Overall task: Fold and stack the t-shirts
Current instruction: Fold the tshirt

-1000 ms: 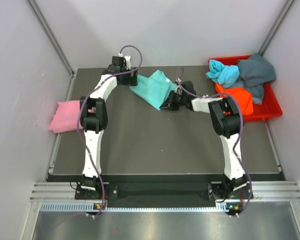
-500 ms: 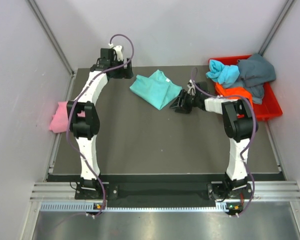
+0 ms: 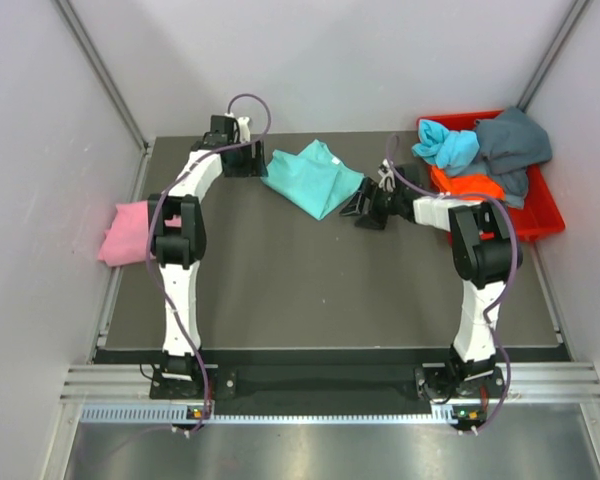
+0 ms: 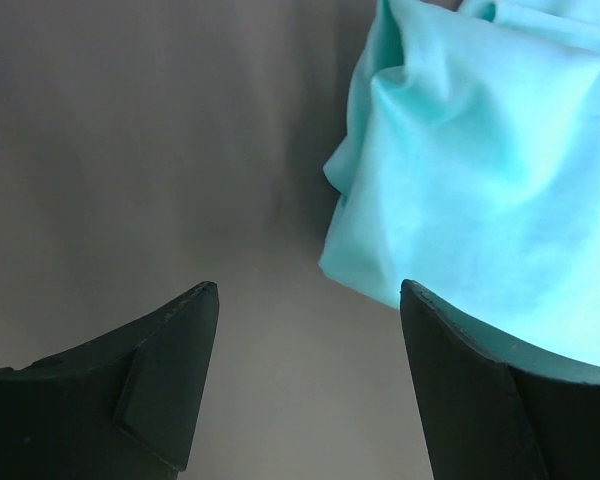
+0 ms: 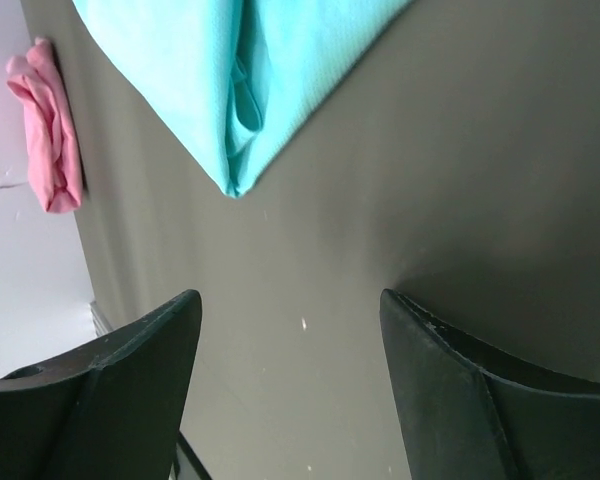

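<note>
A folded teal t-shirt (image 3: 315, 177) (image 4: 480, 170) (image 5: 230, 70) lies flat at the back middle of the table. My left gripper (image 3: 252, 160) (image 4: 308, 290) stands open just left of it, with the shirt's edge showing between the fingers. My right gripper (image 3: 360, 208) (image 5: 290, 295) is open too, low over the table by the shirt's right corner and apart from it. A folded pink t-shirt (image 3: 128, 232) (image 5: 50, 130) rests at the table's left edge. Light blue (image 3: 445, 143), grey-blue (image 3: 515, 145) and orange (image 3: 472, 187) t-shirts are heaped in the bin.
The red bin (image 3: 546, 216) stands at the back right, close behind my right arm. Grey walls close in the table on the left, back and right. Both arms reach far toward the back.
My right gripper has opened, let go of the teal t-shirt and drawn back to the right. The left gripper swung away from the shirt's left corner and came back beside it.
</note>
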`<state>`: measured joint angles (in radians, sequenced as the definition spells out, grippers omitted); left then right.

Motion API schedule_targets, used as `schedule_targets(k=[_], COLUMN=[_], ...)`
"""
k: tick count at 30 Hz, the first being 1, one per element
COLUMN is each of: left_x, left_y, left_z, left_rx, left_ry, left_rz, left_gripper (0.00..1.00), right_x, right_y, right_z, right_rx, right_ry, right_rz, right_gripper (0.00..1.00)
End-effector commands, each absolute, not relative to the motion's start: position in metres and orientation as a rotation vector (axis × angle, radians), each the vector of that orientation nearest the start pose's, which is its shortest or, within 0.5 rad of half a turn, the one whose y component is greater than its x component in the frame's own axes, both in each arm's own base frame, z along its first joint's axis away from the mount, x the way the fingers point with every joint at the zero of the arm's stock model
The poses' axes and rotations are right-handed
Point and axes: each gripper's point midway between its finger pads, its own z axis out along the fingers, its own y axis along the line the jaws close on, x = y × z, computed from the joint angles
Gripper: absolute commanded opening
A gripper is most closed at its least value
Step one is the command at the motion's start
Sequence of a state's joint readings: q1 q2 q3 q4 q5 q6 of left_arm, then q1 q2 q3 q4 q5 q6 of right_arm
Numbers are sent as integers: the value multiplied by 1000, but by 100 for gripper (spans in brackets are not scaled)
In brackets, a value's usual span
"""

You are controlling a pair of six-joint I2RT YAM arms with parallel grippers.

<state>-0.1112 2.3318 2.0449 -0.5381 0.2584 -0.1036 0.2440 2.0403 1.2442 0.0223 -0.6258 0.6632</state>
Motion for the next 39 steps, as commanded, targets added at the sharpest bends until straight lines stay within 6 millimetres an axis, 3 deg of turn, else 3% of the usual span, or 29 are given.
schedule_targets(k=[1,7,10,12,14,18,25,27,39], left_x=[598,607,605,602,595,578,555,548,490], left_y=[-119,-128,-135,-140,-147,-161,-176,-178,-183], left_z=[97,83,79,78,75,75,71,74,87], left_rx=[147,169,187,198,215,241,249,245,212], left_ry=[2332,2326,2330,2333,2346,2362,2396,2403,2466], left_rz=[-456,-492,-527,-553,-595,-697,-815,-847,-964], left_gripper=[78,75,68,61,48,30,19,12,8], right_x=[437,437,437,437,438,442,443,443,429], right_y=[224,212,206,203,201,201,201,201,203], right_z=[84,84,82,79,79,79,79,81,90], right_rx=[158,180,189,196,197,192,183,179,170], right_ry=[2381,2374,2374,2378,2376,2366,2360,2356,2345], right_rz=[1145,1107,1086,1071,1062,1055,1043,1040,1043], right_gripper=[72,73,73,73,73,72,71,71,71])
